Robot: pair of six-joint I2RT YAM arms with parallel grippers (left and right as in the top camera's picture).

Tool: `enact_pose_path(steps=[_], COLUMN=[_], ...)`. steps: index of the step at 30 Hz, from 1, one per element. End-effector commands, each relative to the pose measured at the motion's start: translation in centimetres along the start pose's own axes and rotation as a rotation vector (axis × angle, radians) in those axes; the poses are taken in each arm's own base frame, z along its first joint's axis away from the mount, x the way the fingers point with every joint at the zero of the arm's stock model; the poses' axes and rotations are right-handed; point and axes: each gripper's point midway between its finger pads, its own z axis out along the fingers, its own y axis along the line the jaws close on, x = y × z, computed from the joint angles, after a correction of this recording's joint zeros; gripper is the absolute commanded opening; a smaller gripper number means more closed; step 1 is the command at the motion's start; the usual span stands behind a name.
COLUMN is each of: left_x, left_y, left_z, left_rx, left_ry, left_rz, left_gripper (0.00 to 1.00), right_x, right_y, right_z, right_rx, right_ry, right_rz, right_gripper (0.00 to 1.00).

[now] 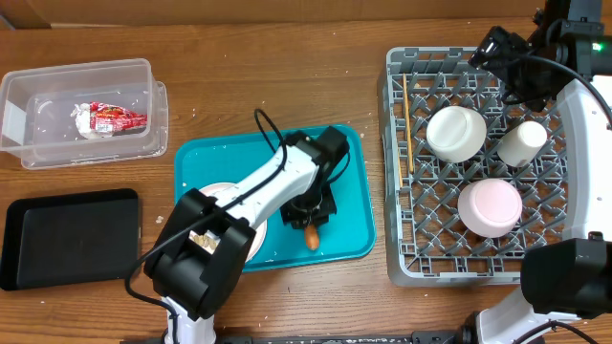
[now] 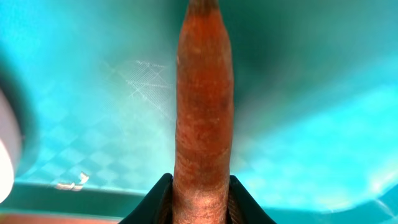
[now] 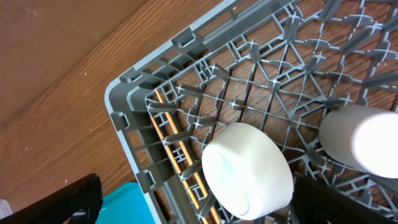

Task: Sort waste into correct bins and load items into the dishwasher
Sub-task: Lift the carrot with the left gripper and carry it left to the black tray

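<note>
**Thin grip on a tapered carrot**

The left gripper [image 2: 200,208] is nearly closed. Its two black fingers press against opposite flanks of the carrot [image 2: 202,112], which is held just above the floor of the teal tray [image 1: 354,191], close to the tray's near edge.

The hold looks to be partway along, with an end free on each side, and the root narrows away from the fingers. On a further lift a free end could sag, pivot or slide out. The carrot would then drop back onto the tray or roll off it onto the table.

A second risk is the sorting. The clear tub [image 1: 57,153], left of the tray and beyond it, already holds the red-and-white wrapper [image 1: 115,118]. Food scrap probably belongs in the black tray [image 1: 29,248], left of the teal tray. A swing that way passes over the white plate [image 1: 218,191] on the tray's left half, so a low path could clip it.

The right gripper [image 3: 196,186] hangs wide open with nothing in it, over the grey dish rack [image 1: 397,258] to the tray's right.

Only the left wrist view shows finger-to-carrot contact. From overhead the gripper body hides it and just an orange tip shows. Only the overhead view shows both bins. The right wrist view shows the chopsticks [image 3: 180,162] lying along the rack's edge beside an upturned bowl [image 3: 245,171].
</note>
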Motion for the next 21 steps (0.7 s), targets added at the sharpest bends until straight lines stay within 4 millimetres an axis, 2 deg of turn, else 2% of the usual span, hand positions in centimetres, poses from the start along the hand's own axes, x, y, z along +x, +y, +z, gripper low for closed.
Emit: enact_pose_path(steps=[1,5,8,10,14,15,21], left_x=[-3.0,-5.9,-8.1,-9.4,-11.3,-11.8,-13.1], left_y=[0.7,5.2,9.6,12.7,17.9,19.9,26.9], left_z=[-3.2,-6.7,-9.1,-10.2,-10.8,-10.9,-10.9], left_rx=[-0.009,-0.103,-0.149,-0.151,-0.128,-0.118,-0.071], left_ry=[-0.076,-0.117,-0.133,-0.126,-0.111,-0.107,-0.099], left_rz=[-0.011,-0.126,-0.249,-0.352,-0.522,-0.595,-0.846], left_gripper=[0.14,0.13,0.06,0.06,0.06,0.07,0.07], right_x=[-0.2,-0.2,-0.2,-0.2,-0.2,-0.2,-0.2], right_y=[0.2,0.2,0.2,0.2,0.2,0.2,0.2], right_z=[-0.3,-0.3,-0.3,-0.3,-0.3,-0.3,-0.3], right_rx=[-0.011,-0.01,-0.01,-0.01,-0.01,-0.01,-0.011], right_ry=[-0.009,-0.01,-0.01,-0.01,-0.01,-0.01,-0.009], right_rz=[0.001,0.001,0.001,0.001,0.001,0.002,0.001], right_gripper=[1.0,1.0,1.0,1.0,1.0,1.0,1.0])
